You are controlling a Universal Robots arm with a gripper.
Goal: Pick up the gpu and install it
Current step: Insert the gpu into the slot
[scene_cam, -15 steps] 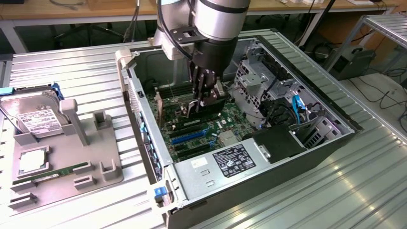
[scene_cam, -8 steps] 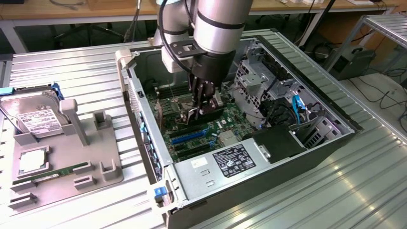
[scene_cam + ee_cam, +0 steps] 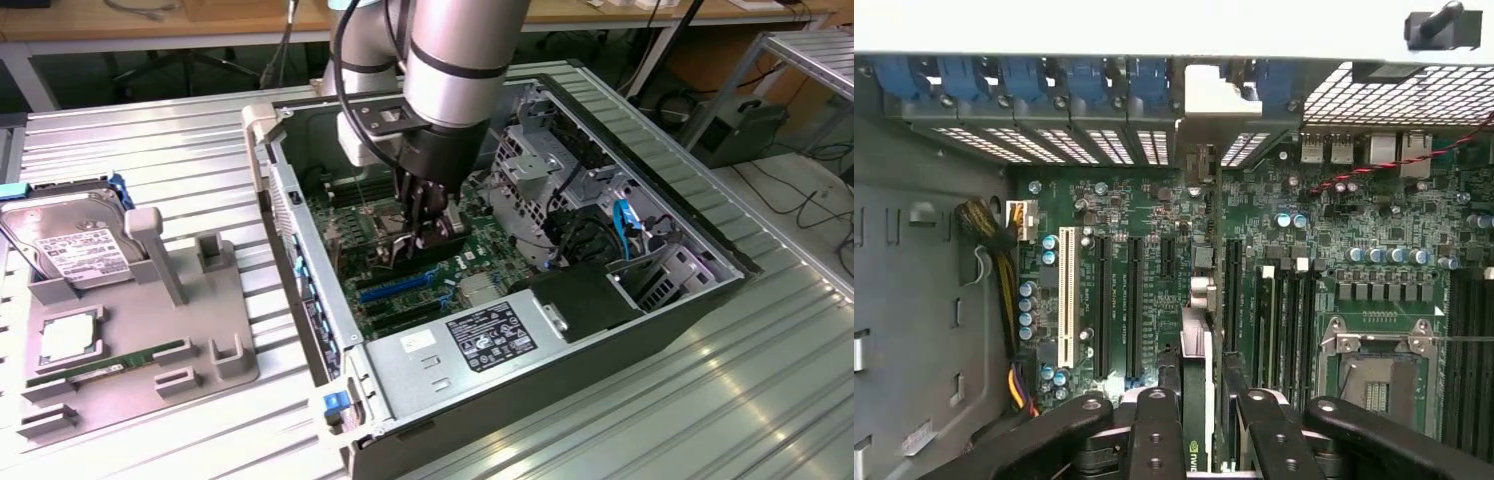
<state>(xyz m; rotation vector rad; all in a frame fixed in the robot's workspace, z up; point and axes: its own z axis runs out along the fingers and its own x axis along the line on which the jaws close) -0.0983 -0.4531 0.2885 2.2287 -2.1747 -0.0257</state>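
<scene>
A ribbed, silvery metal worktable [image 3: 747,400] carries everything, with wooden benches, cables and a dark box on the floor behind it in the room. On it lies the open black and grey computer case [image 3: 561,345], its green motherboard [image 3: 400,290] facing up. Toward the exterior view's left sits a grey moulded parts tray [image 3: 200,350] holding a silver hard drive with a white label [image 3: 74,250], a square silver processor [image 3: 67,340] and a narrow green RAM stick [image 3: 114,362]. The silver robot arm [image 3: 454,50] reaches down into the case. Its black gripper [image 3: 434,232] is clamped on the gpu [image 3: 1196,400], a thin dark card held on edge between the fingers [image 3: 1154,435], directly above the motherboard's black expansion slots [image 3: 1116,305] and in line with the silver bracket opening [image 3: 1214,100] in the case wall.
</scene>
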